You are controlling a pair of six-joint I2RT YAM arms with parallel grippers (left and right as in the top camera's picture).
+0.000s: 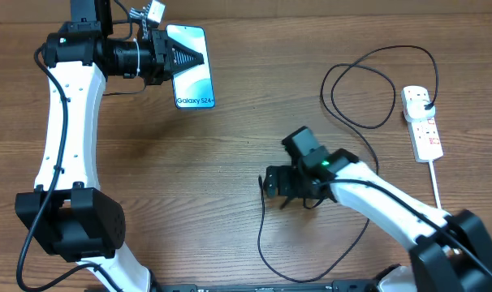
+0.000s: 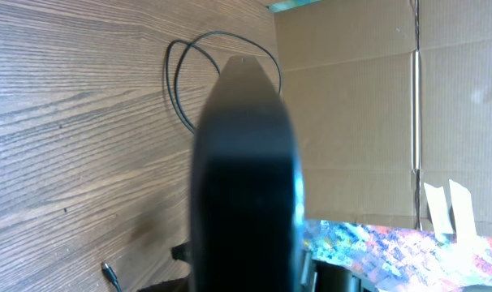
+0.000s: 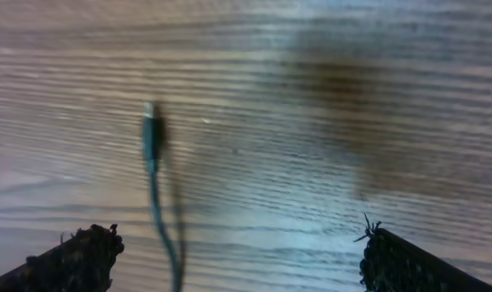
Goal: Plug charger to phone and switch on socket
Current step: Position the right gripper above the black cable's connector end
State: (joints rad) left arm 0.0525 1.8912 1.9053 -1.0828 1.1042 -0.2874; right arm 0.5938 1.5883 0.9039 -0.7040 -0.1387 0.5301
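Observation:
The phone (image 1: 194,79), its blue-teal screen facing up, is held in my left gripper, well above the back left of the table. My left gripper (image 1: 196,57) is shut, and its pointed tip lies over the phone's middle. In the left wrist view the held phone (image 2: 244,162), seen edge-on, fills the centre. The charger's black cable (image 1: 261,231) runs from a loop (image 1: 360,89) near the socket to its connector tip (image 3: 151,130). My right gripper (image 1: 267,183) is open, and in the right wrist view (image 3: 246,268) the tip lies on the table just ahead of its jaws. The white socket (image 1: 425,130) sits at the far right with the black plug (image 1: 425,100) in it.
The socket's white cord (image 1: 438,191) runs toward the front right. A cardboard wall (image 2: 351,105) stands behind the table. The cable loop (image 2: 181,81) and connector tip (image 2: 108,272) also show in the left wrist view.

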